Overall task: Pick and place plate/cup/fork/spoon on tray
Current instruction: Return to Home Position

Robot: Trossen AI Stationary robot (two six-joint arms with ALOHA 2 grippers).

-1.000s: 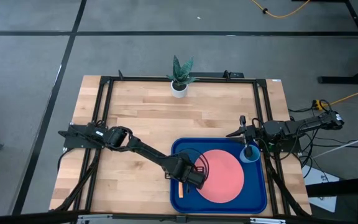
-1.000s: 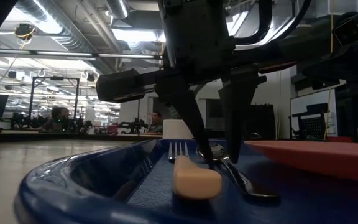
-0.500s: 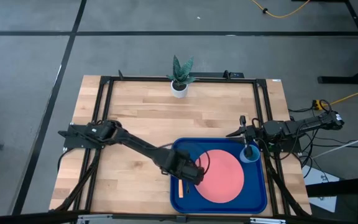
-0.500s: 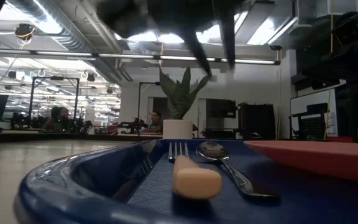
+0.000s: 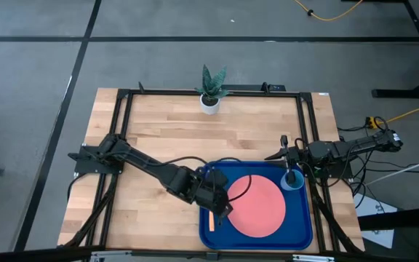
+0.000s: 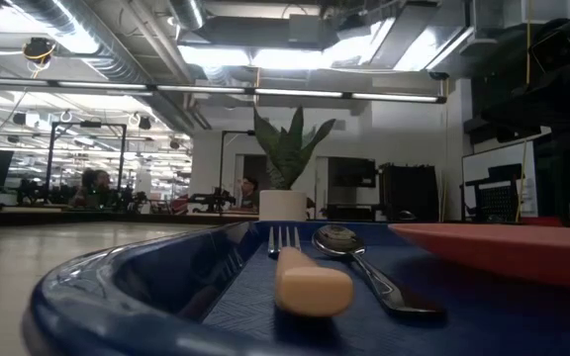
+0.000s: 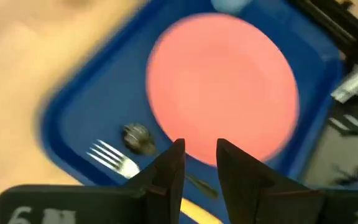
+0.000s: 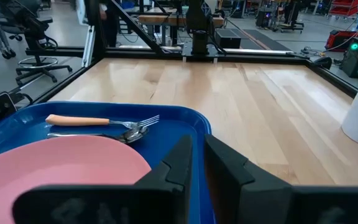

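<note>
- One tray, blue, on the tabletop at its front right; everything of the task is in it.
- One pink plate lies flat in the tray's middle.
- One light-blue cup stands in the tray's back right corner, just beside the plate.
- One fork and one spoon lie side by side along the tray's left side, with the spoon between the fork and the plate.
- One potted plant stands at the tabletop's back edge, well apart from the tray.
- The left pincer hangs over the tray's left part, its fingers a little apart and holding nothing.
- The right pincer waits at the tray's right edge near the cup, its fingers pressed nearly together and empty.
- In the high view the left pincer hides the spoon and only the fork's tan handle shows; the low view shows both in full.
- The cup shows in the high view but not in the low view.
</note>
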